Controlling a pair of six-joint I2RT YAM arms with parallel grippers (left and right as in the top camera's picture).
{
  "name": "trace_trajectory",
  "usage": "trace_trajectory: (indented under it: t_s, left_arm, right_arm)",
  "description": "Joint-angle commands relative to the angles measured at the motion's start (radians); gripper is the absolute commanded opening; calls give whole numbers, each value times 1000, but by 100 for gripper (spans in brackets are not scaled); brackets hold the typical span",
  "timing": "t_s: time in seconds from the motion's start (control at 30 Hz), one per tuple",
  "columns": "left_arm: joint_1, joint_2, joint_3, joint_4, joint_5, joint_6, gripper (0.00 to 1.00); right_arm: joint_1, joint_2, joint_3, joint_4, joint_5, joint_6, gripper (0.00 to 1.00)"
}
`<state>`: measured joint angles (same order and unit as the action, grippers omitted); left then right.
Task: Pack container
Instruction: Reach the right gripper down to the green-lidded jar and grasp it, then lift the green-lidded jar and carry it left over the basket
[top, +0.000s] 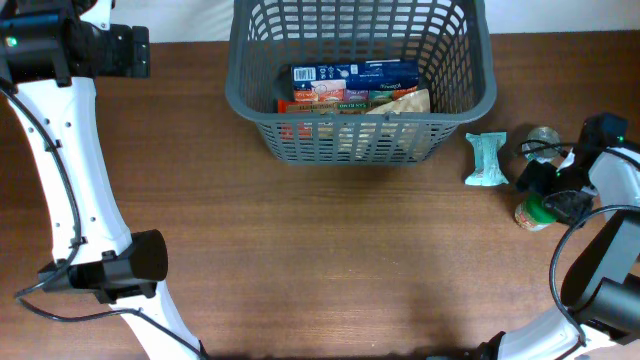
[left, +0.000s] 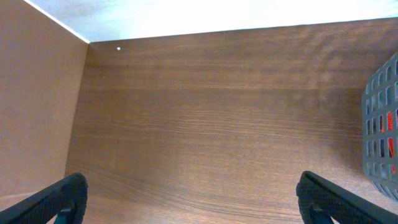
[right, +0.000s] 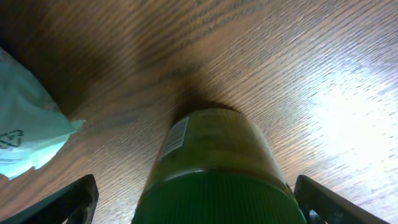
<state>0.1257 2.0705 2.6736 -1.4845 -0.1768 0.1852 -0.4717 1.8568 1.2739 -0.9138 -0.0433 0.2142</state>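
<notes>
The dark grey slotted basket (top: 460, 95) stands at the back centre of the table and holds a blue box (top: 355, 73) and other food packets. Its side shows at the right edge of the left wrist view (left: 380, 124). A green-lidded jar (top: 533, 212) stands at the right. My right gripper (top: 552, 192) is open, with its fingers either side of the jar's lid (right: 217, 199) without touching it. A pale green packet (top: 487, 160) lies left of the jar, and it shows in the right wrist view (right: 25, 124). My left gripper (left: 193, 202) is open and empty over bare table at the far left.
A small clear jar (top: 543, 138) stands behind the right gripper. The table's far edge meets a white wall (left: 186, 15). Brown wooden table top (top: 330, 250) spreads in front of the basket.
</notes>
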Motion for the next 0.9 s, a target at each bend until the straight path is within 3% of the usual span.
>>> trace_trajectory:
  t_s: [0.0,0.07,0.23,0.5,0.77,0.87]
  left_arm:
    - [2,-11,-5,-2,-3,-15,99]
    - [2,-11,-5,-2,-3,-15,99]
    - [2,-11,-5,-2,-3,-15,99]
    - [2,-11,-5,-2,-3,-15,99]
    - [2,-11,-5,-2,-3,-15,99]
    - [2,-11,-5,-2,-3,-15,99]
  right_arm:
    - [0,3,-24,13,2,12,93]
    - [0,3,-24,15,2,13,88]
    - [0,3,-24,18,2,13,62]
    - [-1,-14,31,-61,-13,11,43]
    - [1,-157,319,-264,-46,7,27]
    - [11,-233,490,-355,-78,3,25]
